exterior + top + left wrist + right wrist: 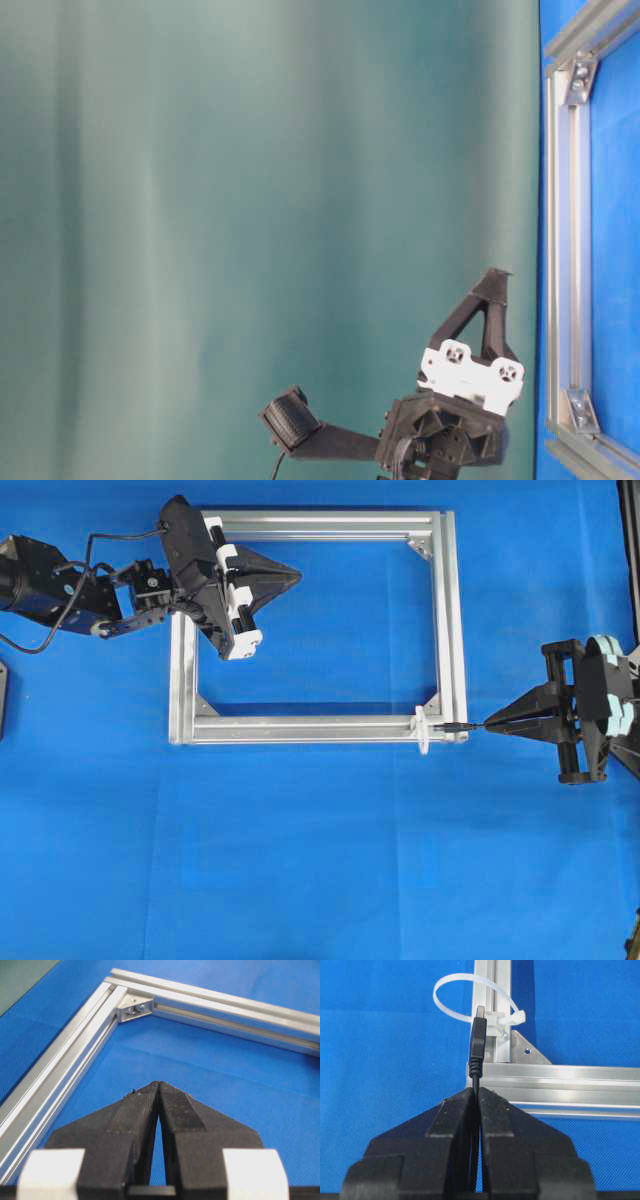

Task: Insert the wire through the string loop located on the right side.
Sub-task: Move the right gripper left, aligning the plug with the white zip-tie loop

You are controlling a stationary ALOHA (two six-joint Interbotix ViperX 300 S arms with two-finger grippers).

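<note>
There were two claws, left (290, 575) and right (492, 723), one aluminium frame (455, 620) with four corner brackets (423, 546), I think, one wire (478, 1042) and one string loop (451, 1010) on the blue tabletop (320, 860).

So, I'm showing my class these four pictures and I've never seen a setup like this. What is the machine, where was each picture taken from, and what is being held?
It is a robot with two arms over a blue table. One picture looks down from above, one from table level, and one from a camera on each wrist. A silver frame lies on the table, with a white string loop tied at its corner. The right gripper has its jaws shut on a thin black wire, whose plug points at the loop. The left gripper is shut and holds nothing.
</note>
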